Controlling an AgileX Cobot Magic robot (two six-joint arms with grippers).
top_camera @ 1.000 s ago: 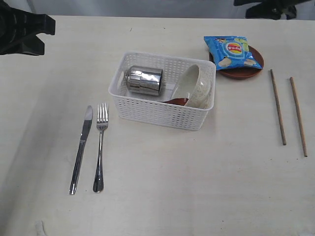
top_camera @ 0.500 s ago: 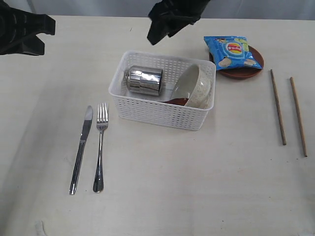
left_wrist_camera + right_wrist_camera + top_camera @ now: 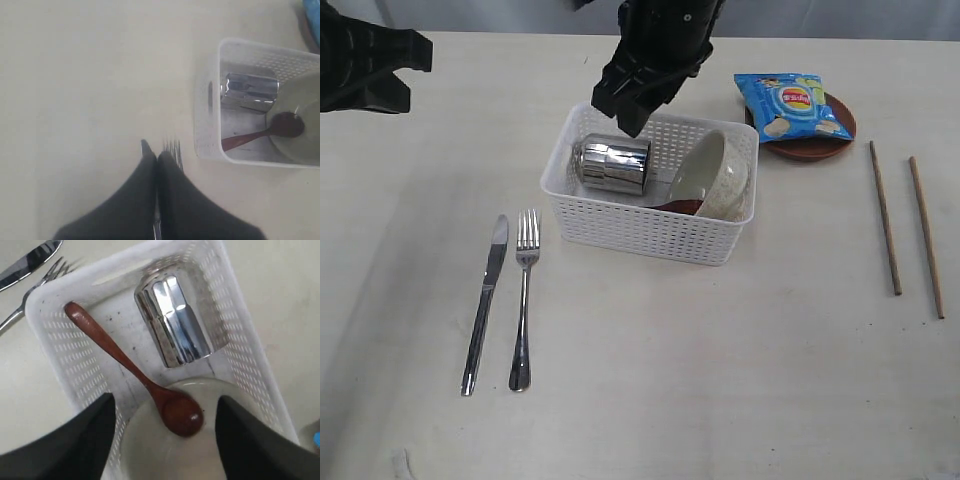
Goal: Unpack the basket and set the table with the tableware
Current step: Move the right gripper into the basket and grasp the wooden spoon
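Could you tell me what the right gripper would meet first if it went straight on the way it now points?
Most likely the wooden spoon. Its head lies in the bowl inside the basket, directly between the open fingers of the right gripper. The steel cup sits beside that line. Depth is unclear.

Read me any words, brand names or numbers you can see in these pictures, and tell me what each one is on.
Blue chip bag on the brown plate: a red and yellow brand badge with small print, too blurred to read.
Steel cup, knife, fork, basket: no lettering shows.
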